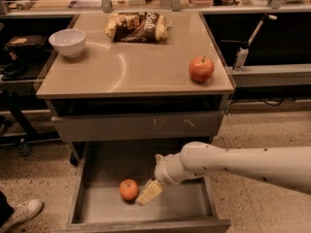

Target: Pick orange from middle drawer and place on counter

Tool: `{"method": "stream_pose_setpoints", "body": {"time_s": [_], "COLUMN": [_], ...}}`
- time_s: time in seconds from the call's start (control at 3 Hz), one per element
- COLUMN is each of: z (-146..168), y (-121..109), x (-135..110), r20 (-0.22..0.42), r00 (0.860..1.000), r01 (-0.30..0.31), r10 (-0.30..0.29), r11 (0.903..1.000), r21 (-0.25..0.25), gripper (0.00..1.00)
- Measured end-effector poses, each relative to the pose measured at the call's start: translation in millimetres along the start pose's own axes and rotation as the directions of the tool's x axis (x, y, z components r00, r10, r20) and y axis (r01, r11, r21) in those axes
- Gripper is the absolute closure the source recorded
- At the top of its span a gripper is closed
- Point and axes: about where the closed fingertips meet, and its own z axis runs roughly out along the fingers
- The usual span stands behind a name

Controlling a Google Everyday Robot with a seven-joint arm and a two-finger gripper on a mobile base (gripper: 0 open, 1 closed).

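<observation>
The orange (129, 189) lies on the floor of the open middle drawer (99, 210), left of centre. My gripper (149, 192) reaches down into the drawer from the right, on a white arm. Its pale tip sits just right of the orange, close to it or touching it. The tan counter (131, 69) lies above the drawer unit.
On the counter stand a white bowl (67, 42) at the back left, a snack bag (137, 26) at the back middle and a red apple (201, 68) near the right edge. A closed grey drawer front (138, 126) with pale scratches sits above the open drawer. A shoe (22, 212) is at the lower left.
</observation>
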Motion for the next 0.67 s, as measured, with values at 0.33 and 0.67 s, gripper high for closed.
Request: {"method": "stream_pose_setpoints", "body": {"time_s": [0.33, 0.67], "z": [41.5, 72.3], "y": [3.5, 4.3], "x": [-2.9, 0.0], "r20": [0.065, 0.120], "r00": [0.998, 0.993], "r01": [0.017, 0.026], "r10": [-0.015, -0.017], "r11": [0.9991, 0.9971], "r21": [-0.040, -0.072], "gripper": [0.00, 0.00]}}
